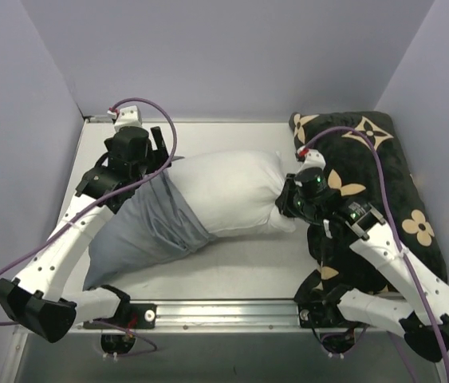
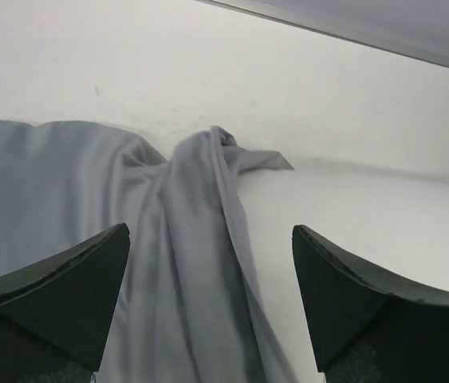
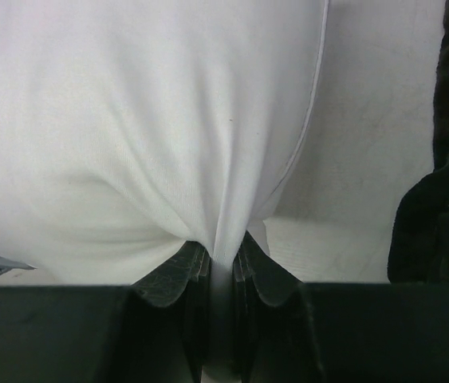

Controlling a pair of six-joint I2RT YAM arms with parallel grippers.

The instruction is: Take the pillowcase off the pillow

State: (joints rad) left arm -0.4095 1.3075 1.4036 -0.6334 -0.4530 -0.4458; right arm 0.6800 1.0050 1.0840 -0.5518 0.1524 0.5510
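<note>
The white pillow (image 1: 236, 191) lies across the table, its left half still inside the grey-blue pillowcase (image 1: 144, 227). The case's bunched open edge wraps the pillow's middle. My left gripper (image 1: 160, 150) hovers over the far edge of that bunched cloth. In the left wrist view it (image 2: 208, 239) stands open above a gathered fold of the pillowcase (image 2: 176, 239), nothing between its fingers, with the bare pillow (image 2: 368, 207) to the right. My right gripper (image 1: 288, 199) is shut on the pillow's right end. The right wrist view shows it (image 3: 222, 251) pinching a pleat of pillow (image 3: 128, 120) fabric.
A black cushion with tan flower motifs (image 1: 384, 175) lies along the right side, under my right arm, and shows at the edge of the right wrist view (image 3: 447, 159). Grey walls enclose the table on three sides. A metal rail (image 1: 224, 311) runs along the near edge.
</note>
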